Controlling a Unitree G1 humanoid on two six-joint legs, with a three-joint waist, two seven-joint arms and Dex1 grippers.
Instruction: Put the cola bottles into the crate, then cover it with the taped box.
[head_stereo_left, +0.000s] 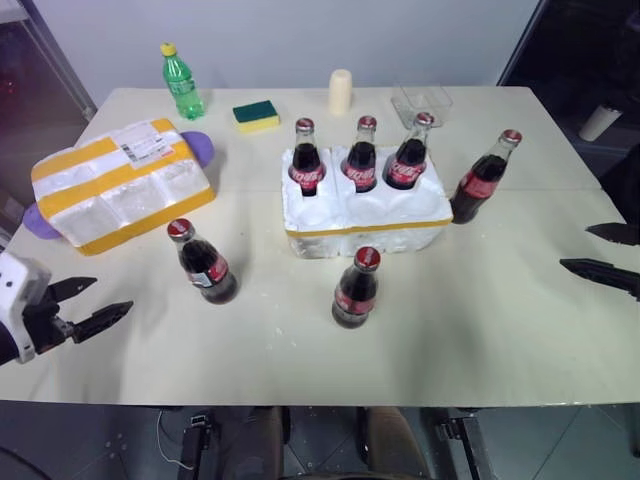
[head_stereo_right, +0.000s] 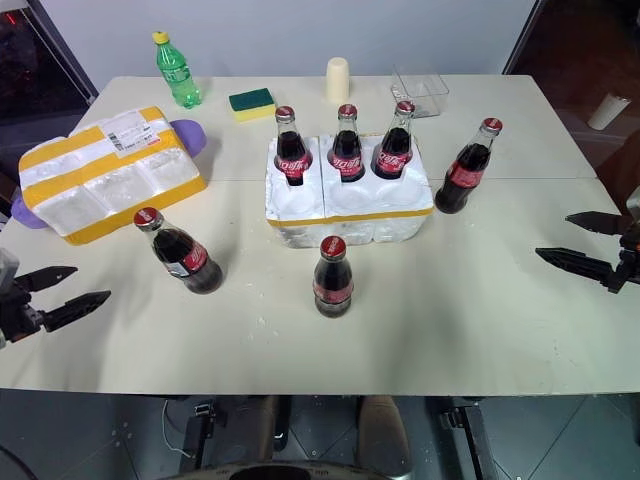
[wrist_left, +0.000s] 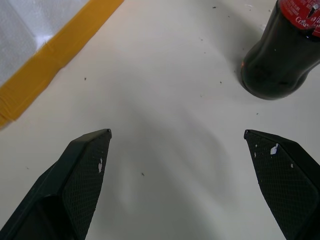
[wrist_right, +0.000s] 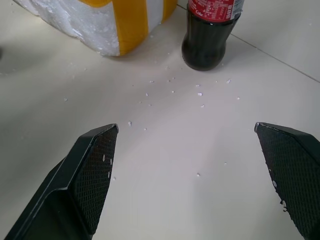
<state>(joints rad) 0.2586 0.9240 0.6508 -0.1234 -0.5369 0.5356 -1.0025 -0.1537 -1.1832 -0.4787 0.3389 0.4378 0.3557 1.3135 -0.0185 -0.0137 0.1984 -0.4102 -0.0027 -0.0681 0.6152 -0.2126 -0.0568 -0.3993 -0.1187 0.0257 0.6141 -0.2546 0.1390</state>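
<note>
Fingers spread wide on both hands, nothing held – the left hand (head_stereo_left: 95, 303) hovers over the bench (head_stereo_left: 480, 340) at its near left edge, the right hand (head_stereo_right: 575, 243) over the near right edge. Nearest the left hand stands a cola bottle (head_stereo_left: 204, 262), tilted in view, with the taped box (head_stereo_left: 118, 183) beyond it at the far left, lying on something purple (head_stereo_left: 200, 146). Nearest the right hand stands another cola bottle (head_stereo_left: 482, 177), just beside the crate's right end. The crate (head_stereo_left: 365, 220) sits mid-bench – three bottles (head_stereo_left: 360, 155) upright in its back row of wells, the front row bare. A sixth bottle (head_stereo_left: 355, 289) stands on the bench just in front of the crate. Along the far edge: a green bottle (head_stereo_left: 181, 82), a sponge (head_stereo_left: 256, 115), a pale cup (head_stereo_left: 341, 92) and a clear tub (head_stereo_left: 423, 101)
</note>
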